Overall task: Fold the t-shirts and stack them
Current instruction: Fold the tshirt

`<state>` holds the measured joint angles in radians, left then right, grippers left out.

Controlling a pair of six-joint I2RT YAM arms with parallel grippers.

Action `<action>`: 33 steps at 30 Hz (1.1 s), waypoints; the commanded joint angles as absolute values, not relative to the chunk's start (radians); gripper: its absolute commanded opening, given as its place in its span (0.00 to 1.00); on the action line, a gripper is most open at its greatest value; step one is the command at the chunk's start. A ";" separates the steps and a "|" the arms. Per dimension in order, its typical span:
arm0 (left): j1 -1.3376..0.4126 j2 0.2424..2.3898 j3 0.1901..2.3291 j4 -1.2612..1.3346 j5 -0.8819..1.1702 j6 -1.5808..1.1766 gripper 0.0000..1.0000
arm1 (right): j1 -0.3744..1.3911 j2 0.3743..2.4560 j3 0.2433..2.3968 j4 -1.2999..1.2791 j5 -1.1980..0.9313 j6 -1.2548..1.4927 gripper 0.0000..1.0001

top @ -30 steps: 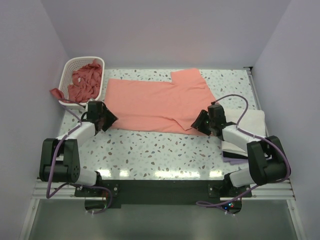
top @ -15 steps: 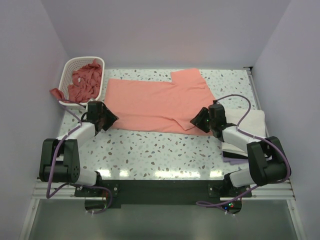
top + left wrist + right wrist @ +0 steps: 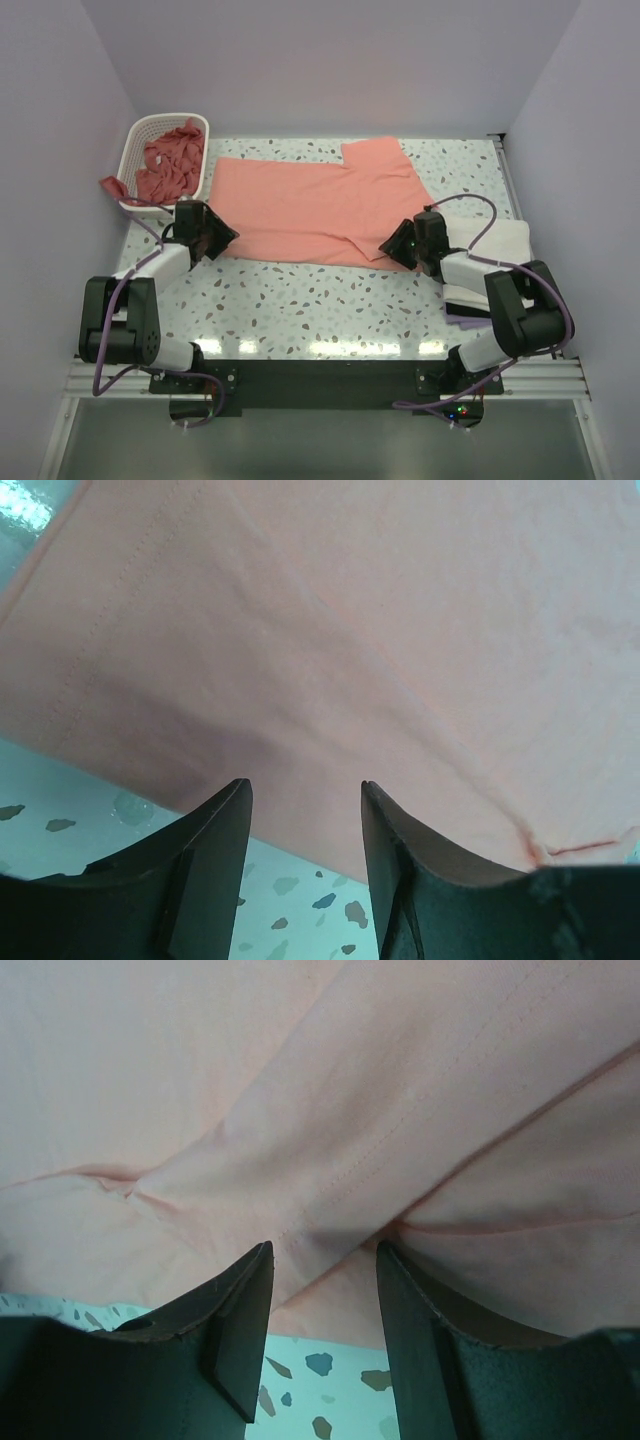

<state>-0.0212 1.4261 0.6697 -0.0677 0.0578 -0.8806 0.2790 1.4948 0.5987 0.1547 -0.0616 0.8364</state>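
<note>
A salmon-pink t-shirt (image 3: 310,205) lies spread flat across the middle of the table, one sleeve folded over near its right front edge. My left gripper (image 3: 222,238) is open at the shirt's near left corner. In the left wrist view its gripper (image 3: 303,790) straddles the hem of the shirt (image 3: 330,650). My right gripper (image 3: 396,243) is open at the near right edge. In the right wrist view its gripper (image 3: 323,1255) frames the folded sleeve (image 3: 400,1150). Neither holds cloth. A folded white t-shirt (image 3: 505,240) lies at the right.
A white lattice basket (image 3: 140,135) at the back left holds more crumpled pink t-shirts (image 3: 170,165), one hanging over its left side. The speckled table (image 3: 320,300) runs to walls on three sides. The right arm reaches over the white folded pile.
The right gripper has edged left onto the shirt's near edge and its arm has swung in. The left gripper has narrowed a little and stayed in place.
</note>
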 commanded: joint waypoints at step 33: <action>-0.023 1.463 0.770 -0.031 0.091 -0.904 0.51 | 0.281 1.542 0.767 0.063 -0.006 0.788 0.06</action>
